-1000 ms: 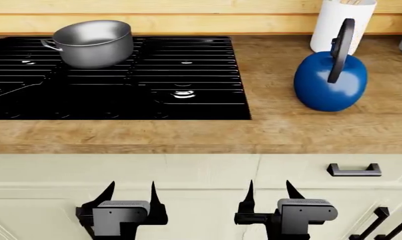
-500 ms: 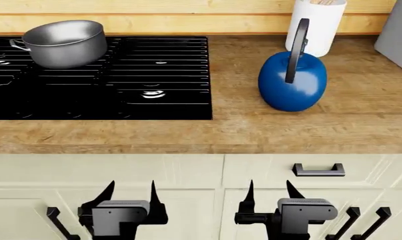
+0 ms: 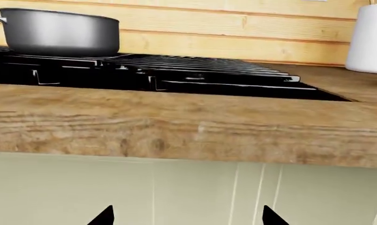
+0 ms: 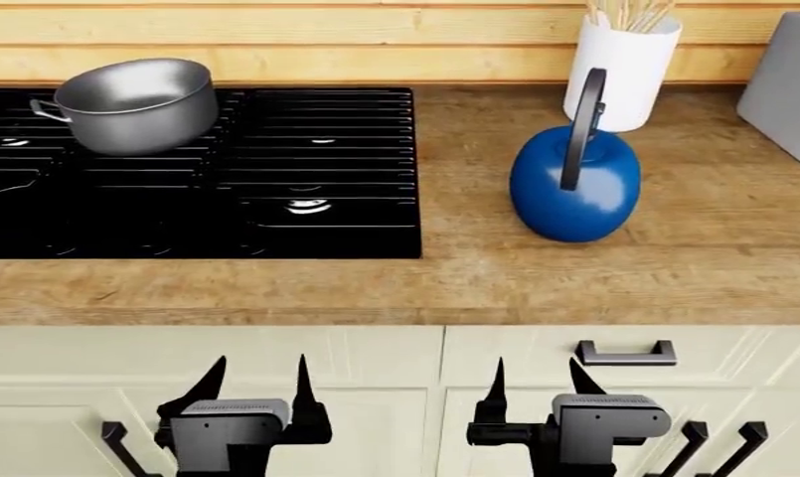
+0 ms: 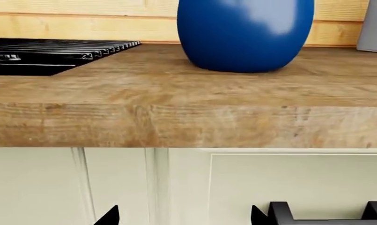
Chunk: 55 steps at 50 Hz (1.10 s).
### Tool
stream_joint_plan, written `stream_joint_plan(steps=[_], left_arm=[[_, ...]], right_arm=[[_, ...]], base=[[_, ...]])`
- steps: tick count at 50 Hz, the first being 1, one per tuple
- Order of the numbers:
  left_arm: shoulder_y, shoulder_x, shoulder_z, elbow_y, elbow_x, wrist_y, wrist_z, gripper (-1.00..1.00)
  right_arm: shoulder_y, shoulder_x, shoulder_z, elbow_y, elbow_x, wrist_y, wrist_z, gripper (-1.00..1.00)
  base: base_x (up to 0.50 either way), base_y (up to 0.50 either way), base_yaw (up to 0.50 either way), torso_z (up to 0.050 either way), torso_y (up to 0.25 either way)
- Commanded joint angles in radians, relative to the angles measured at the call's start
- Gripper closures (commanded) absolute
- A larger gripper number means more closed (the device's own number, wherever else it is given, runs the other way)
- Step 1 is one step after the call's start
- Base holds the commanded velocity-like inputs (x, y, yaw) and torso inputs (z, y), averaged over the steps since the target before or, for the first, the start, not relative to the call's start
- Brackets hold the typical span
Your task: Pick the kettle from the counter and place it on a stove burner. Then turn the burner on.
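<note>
The glossy blue kettle (image 4: 574, 184) with a tall black arched handle stands upright on the brown wood counter (image 4: 533, 273), right of the black stove. Its body fills the top of the right wrist view (image 5: 244, 33). A burner head (image 4: 307, 206) glints under the grate bars at the stove's front right. My left gripper (image 4: 259, 383) and right gripper (image 4: 539, 383) are both open and empty, held low in front of the cream cabinet doors, below the counter edge. The right one is roughly in line with the kettle.
A grey steel pot (image 4: 137, 104) sits on a back burner; it also shows in the left wrist view (image 3: 57, 32). A white utensil jar (image 4: 622, 70) stands behind the kettle. A grey appliance (image 4: 787, 84) is at far right. Black drawer handle (image 4: 625, 353) below the counter.
The view has shifted: the scene slid left, then down, so the kettle now sits nearer the middle right. Both grippers stay open and in place in the view.
</note>
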Motion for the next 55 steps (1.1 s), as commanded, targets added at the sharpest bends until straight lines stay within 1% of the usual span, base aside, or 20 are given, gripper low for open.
stream_joint_plan(steps=[1, 23, 27, 28, 29, 30, 33, 35, 36, 37, 38, 39, 40, 41, 44, 45, 46, 49, 50, 55], left_arm=[[0.000, -0.007, 0.010, -0.004, -0.007, 0.012, -0.010, -1.00], [0.002, -0.026, 0.033, -0.001, 0.010, 0.032, -0.037, -1.00], [0.012, -0.042, 0.037, 0.043, 0.016, 0.020, -0.040, -1.00], [0.018, -0.044, 0.014, 0.115, -0.035, -0.024, -0.048, -1.00], [0.022, -0.049, 0.013, 0.151, -0.038, -0.046, -0.055, -1.00], [0.034, -0.065, 0.025, 0.232, 0.001, -0.091, -0.079, -1.00], [0.058, -0.098, 0.052, 0.397, 0.019, -0.209, -0.094, -1.00], [0.047, -0.118, 0.031, 0.566, -0.058, -0.388, -0.104, -1.00], [0.017, -0.126, 0.012, 0.652, -0.102, -0.507, -0.129, -1.00], [0.015, -0.124, 0.012, 0.653, -0.096, -0.528, -0.144, -1.00], [-0.017, -0.129, -0.011, 0.730, -0.135, -0.629, -0.169, -1.00], [-0.026, -0.131, -0.019, 0.755, -0.144, -0.660, -0.181, -1.00], [-0.006, -0.134, -0.019, 0.751, -0.135, -0.624, -0.175, -1.00], [-0.007, -0.137, -0.023, 0.770, -0.142, -0.640, -0.179, -1.00], [-0.054, -0.165, -0.036, 0.853, -0.171, -0.760, -0.199, -1.00], [-0.065, -0.168, -0.042, 0.858, -0.179, -0.777, -0.201, -1.00], [-0.096, -0.169, -0.061, 0.871, -0.207, -0.819, -0.204, -1.00], [-0.166, -0.167, -0.102, 0.833, -0.240, -0.870, -0.210, -1.00], [-0.182, -0.166, -0.117, 0.833, -0.261, -0.894, -0.212, -1.00], [-0.253, -0.202, -0.127, 0.871, -0.295, -1.000, -0.220, -1.00]], right_arm=[[0.005, 0.007, -0.007, 0.011, 0.013, -0.004, 0.006, -1.00], [0.003, 0.020, -0.024, 0.003, 0.024, -0.011, 0.024, -1.00], [-0.023, 0.026, -0.023, -0.077, 0.054, 0.043, 0.027, -1.00], [-0.036, 0.020, -0.014, -0.139, 0.090, 0.062, 0.028, -1.00], [-0.042, 0.016, -0.007, -0.171, 0.117, 0.076, 0.028, -1.00], [-0.050, 0.023, -0.015, -0.248, 0.112, 0.137, 0.050, -1.00], [-0.064, 0.045, -0.025, -0.417, 0.121, 0.237, 0.074, -1.00], [-0.062, 0.072, -0.026, -0.587, 0.097, 0.369, 0.129, -1.00], [-0.060, 0.076, -0.021, -0.615, 0.110, 0.399, 0.131, -1.00], [-0.058, 0.086, -0.012, -0.674, 0.141, 0.474, 0.137, -1.00], [-0.054, 0.100, -0.009, -0.734, 0.155, 0.544, 0.148, -1.00], [-0.052, 0.104, -0.003, -0.763, 0.171, 0.574, 0.150, -1.00], [-0.043, 0.123, 0.001, -0.836, 0.184, 0.656, 0.164, -1.00], [-0.037, 0.128, 0.008, -0.869, 0.199, 0.694, 0.170, -1.00], [0.046, 0.146, 0.075, -1.033, 0.302, 0.937, 0.202, -1.00], [0.070, 0.166, 0.068, -1.053, 0.308, 0.978, 0.220, -1.00], [0.119, 0.241, 0.034, -1.057, 0.356, 1.005, 0.310, -1.00], [0.245, 0.417, 0.017, -1.057, 0.716, 1.011, 0.602, -1.00], [0.277, 0.453, 0.009, -1.056, 0.781, 1.015, 0.659, -1.00], [0.384, 0.473, 0.134, -1.015, 1.060, 1.074, 0.793, -1.00]], base=[[0.00, 0.00, 0.00, 0.050, 0.000], [0.00, 0.00, 0.00, 0.050, 0.000], [0.00, 0.00, 0.00, 0.013, 0.000], [0.00, 0.00, 0.00, 0.000, 0.000], [0.00, 0.00, 0.00, 0.000, 0.000], [0.00, 0.00, 0.00, 0.000, 0.000], [0.00, 0.00, 0.00, 0.000, 0.000], [0.00, 0.00, 0.00, 0.000, 0.000], [0.00, 0.00, 0.00, 0.000, 0.000], [0.00, 0.00, 0.00, 0.000, 0.000], [0.00, 0.00, 0.00, 0.000, 0.000], [0.00, 0.00, 0.00, 0.000, 0.000], [0.00, 0.00, 0.00, 0.000, 0.000], [0.00, 0.00, 0.00, 0.000, 0.000], [0.00, 0.00, 0.00, 0.000, 0.000], [0.00, 0.00, 0.00, 0.000, 0.000], [0.00, 0.00, 0.00, 0.000, 0.000], [0.00, 0.00, 0.00, 0.000, 0.000], [0.00, 0.00, 0.00, 0.000, 0.000], [0.00, 0.00, 0.00, 0.000, 0.000]])
